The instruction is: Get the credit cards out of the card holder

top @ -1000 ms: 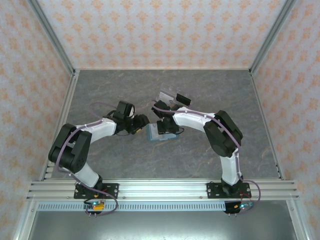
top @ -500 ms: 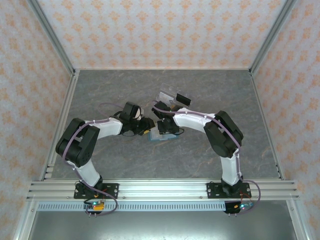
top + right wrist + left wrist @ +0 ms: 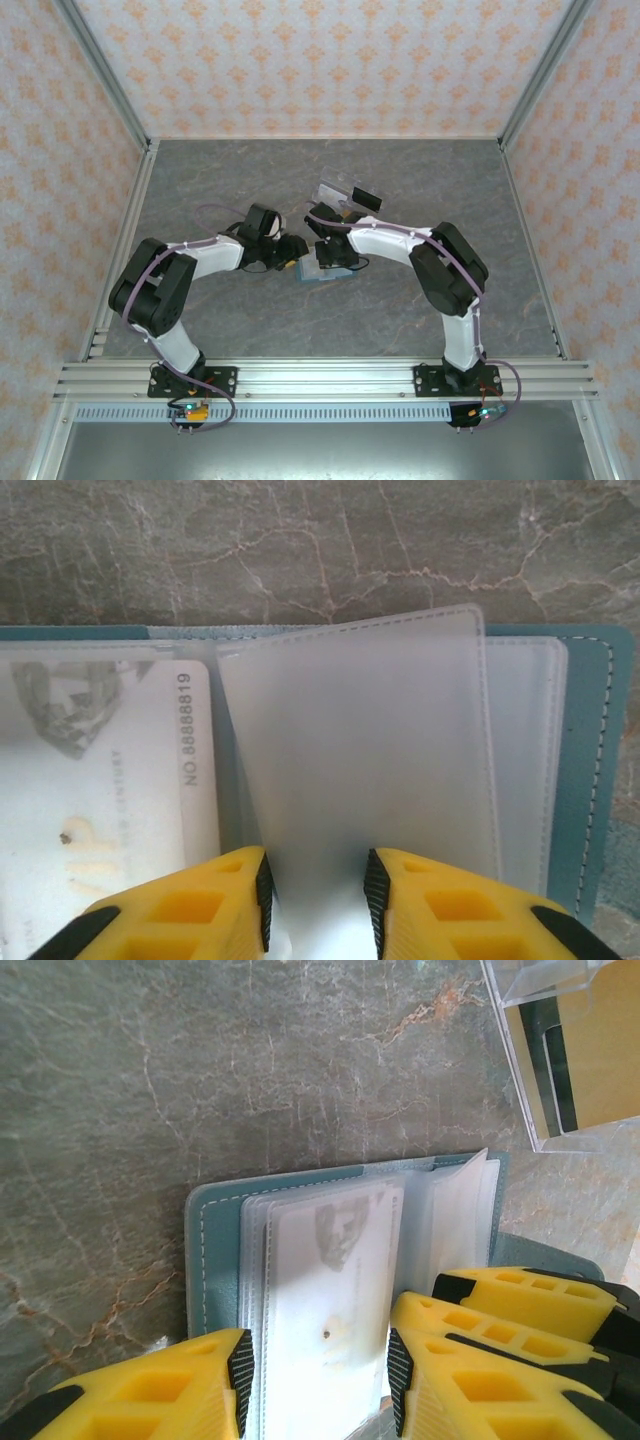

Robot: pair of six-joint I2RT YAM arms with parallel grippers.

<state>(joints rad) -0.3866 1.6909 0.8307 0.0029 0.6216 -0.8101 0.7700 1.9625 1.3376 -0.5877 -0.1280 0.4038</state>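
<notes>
Card holder (image 3: 318, 272) lay opened flat on the grey marble table (image 3: 150, 1080), near its middle, between the two grippers and just beside a clear plastic piece (image 3: 342, 193). The left gripper (image 3: 315, 1365) had its fingers apart, one at each long edge of a white card (image 3: 335, 1280) inside its sleeve; whether they pressed it, I cannot tell. The right gripper (image 3: 315, 885) also had its fingers apart, with a raised clear sleeve (image 3: 370, 750) between them; whether it gripped the sleeve, I cannot tell.

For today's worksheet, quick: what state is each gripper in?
Left gripper: astride the card, grip cannot be told.
Right gripper: at a sleeve, cannot be told.
</notes>
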